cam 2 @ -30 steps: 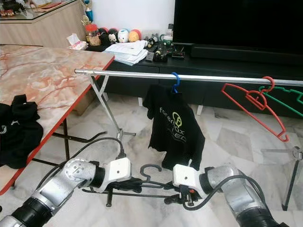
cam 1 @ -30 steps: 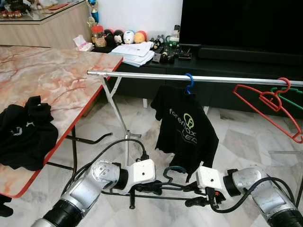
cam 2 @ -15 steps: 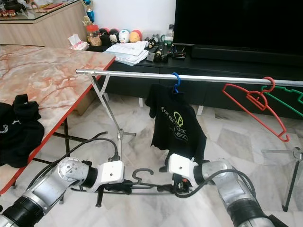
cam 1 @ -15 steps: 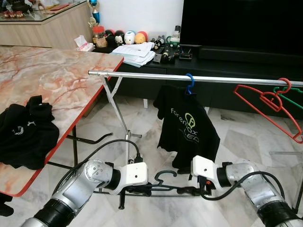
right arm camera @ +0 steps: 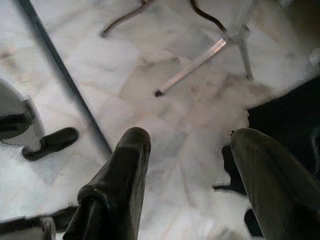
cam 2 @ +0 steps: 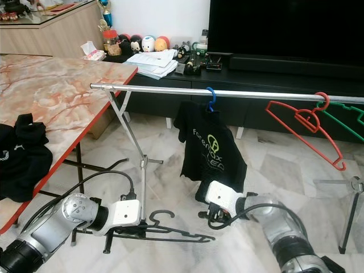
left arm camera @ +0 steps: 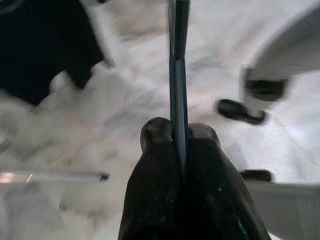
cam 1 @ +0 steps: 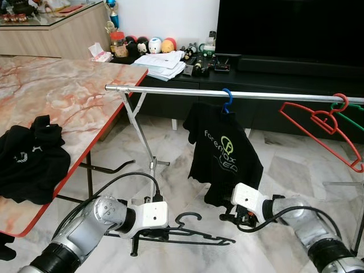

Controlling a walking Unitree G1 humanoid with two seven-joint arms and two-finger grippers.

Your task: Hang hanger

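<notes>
Left hand (cam 1: 165, 230): well above the marble floor (cam 1: 284, 170), fingers (left arm camera: 160, 165) pinched tight on the thin bar of the dark hanger (cam 1: 196, 233). The hanger is held roughly level well above the floor, its hook (cam 1: 187, 216) curling upward and its far tip pointing toward the right hand.

Right hand (right arm camera: 190, 150): low, just beside the hem of the black T-shirt (cam 1: 224, 156), fingers (right arm camera: 125, 170) spread wide with nothing between them.

Tabletop (cam 1: 62, 96): marble-patterned with a red edge, on the robot's left; a crumpled black garment (cam 1: 28, 162) lies on its near part.

Silver rail (cam 1: 170, 90): runs across the scene on a crossed metal stand (cam 1: 142, 136). The black T-shirt with printed lettering hangs from it on a blue hanger (cam 1: 227, 99). Farther right, a red hanger (cam 1: 324, 128) hangs tilted from the rail, with a green hanger (cam 1: 350, 119) just behind it.

Dark low cabinet (cam 1: 187, 82): beyond the rail, carrying a stack of papers (cam 1: 162, 62), a row of small figurines (cam 1: 151, 44) and a black television (cam 1: 290, 28).
</notes>
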